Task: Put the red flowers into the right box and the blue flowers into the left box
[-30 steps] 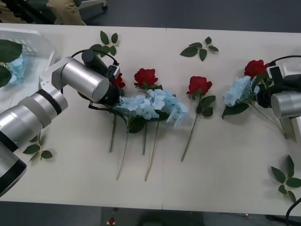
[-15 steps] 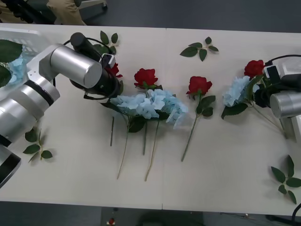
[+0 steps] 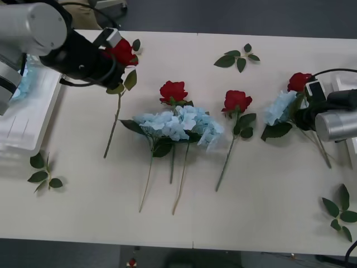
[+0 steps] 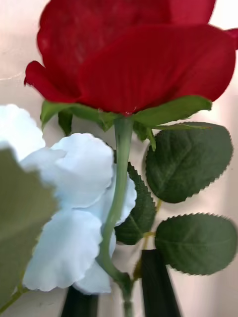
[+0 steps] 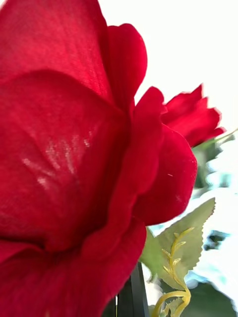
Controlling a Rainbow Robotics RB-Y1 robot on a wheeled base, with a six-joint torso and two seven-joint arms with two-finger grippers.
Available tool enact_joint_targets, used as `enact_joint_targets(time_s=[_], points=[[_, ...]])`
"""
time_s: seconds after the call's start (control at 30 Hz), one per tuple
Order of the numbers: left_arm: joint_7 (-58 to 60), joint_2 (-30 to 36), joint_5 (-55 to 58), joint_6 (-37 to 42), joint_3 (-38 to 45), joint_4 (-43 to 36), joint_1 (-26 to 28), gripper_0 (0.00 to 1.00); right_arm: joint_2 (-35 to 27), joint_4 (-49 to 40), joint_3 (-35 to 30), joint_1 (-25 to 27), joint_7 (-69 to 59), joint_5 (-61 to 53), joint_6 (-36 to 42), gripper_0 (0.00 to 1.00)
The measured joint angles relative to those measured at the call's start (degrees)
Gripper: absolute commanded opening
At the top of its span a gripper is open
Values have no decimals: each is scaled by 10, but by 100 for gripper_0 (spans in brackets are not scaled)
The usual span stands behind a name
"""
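Front view: the left gripper [image 3: 111, 53], black-fingered on a silver arm, was seen closed on a deep-red artificial rose [image 3: 122, 51] just under the bloom, the thin green stem hanging down and toward the robot, its tip low over or touching the pale table [image 3: 268, 212]. The ribbed translucent white left box [image 3: 28, 120] lay just beside that arm, at the table's left end, with a pale blue bloom inside. The right box was judged to lie well away across the table, so this rose would have to be carried leftward, stem trailing. In the right wrist view the right gripper [image 4: 119, 302] was seen with black fingers close about the stem of a second red rose [image 4: 134, 59], a pale blue hydrangea-like cluster [image 4: 69, 218] pressed against that stem. Two more red roses [image 3: 173, 91] and a heap of blue flowers [image 3: 178, 125] were noted mid-table, stems pointing toward the robot; the right arm was judged nearer its own box.
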Motion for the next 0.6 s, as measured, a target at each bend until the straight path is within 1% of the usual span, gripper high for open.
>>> enact_joint_targets(time_s=[0.07,0.1,0.13,0.23,0.3,0.43,0.6], points=[[-24,5,41,1,20,-1,-4,0,0,2,0,0,0,-1,0,5],[-41,8,66,1,29,-1,-5,0,0,3,0,0,0,-1,0,4],[-65,10,91,1,38,-1,-7,0,0,3,0,0,0,-1,0,0],[-139,10,148,1,63,-9,-8,0,0,4,0,0,0,-1,0,0],[-165,10,187,-3,73,-17,-8,0,0,4,-1,0,0,-1,0,0],[-171,10,252,-40,73,-31,-8,0,0,4,-20,0,0,-1,3,0],[-283,-3,323,-86,73,-32,-7,0,0,2,-54,-2,1,-1,41,0]])
